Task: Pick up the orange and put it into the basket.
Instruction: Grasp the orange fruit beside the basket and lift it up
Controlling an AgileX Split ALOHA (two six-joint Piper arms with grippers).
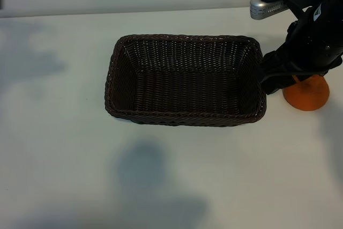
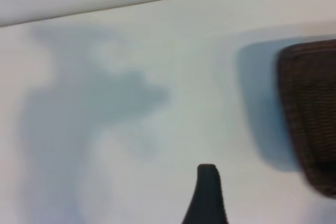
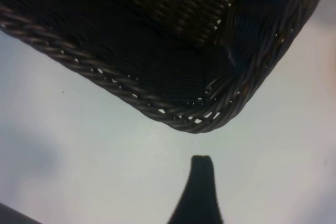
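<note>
The dark brown woven basket (image 1: pixel 120 73) sits in the middle of the white table with nothing in it. The orange (image 1: pixel 308 96) rests on the table just off the basket's right end, its upper part hidden behind my right arm. My right gripper (image 1: pixel 274 80) hangs well above the table near the basket's right end. In the right wrist view one of its fingers (image 3: pixel 201 184) points at a basket corner (image 3: pixel 199 121), with bare table around it and the orange out of sight. My left arm is outside the exterior view. One of its fingers (image 2: pixel 208 195) shows over bare table, holding nothing.
The table's far edge meets a pale wall behind the basket. A silver camera housing (image 1: pixel 268 6) sticks out from the right arm above the basket's right end. The basket's side (image 2: pixel 310 114) lies off to one side in the left wrist view.
</note>
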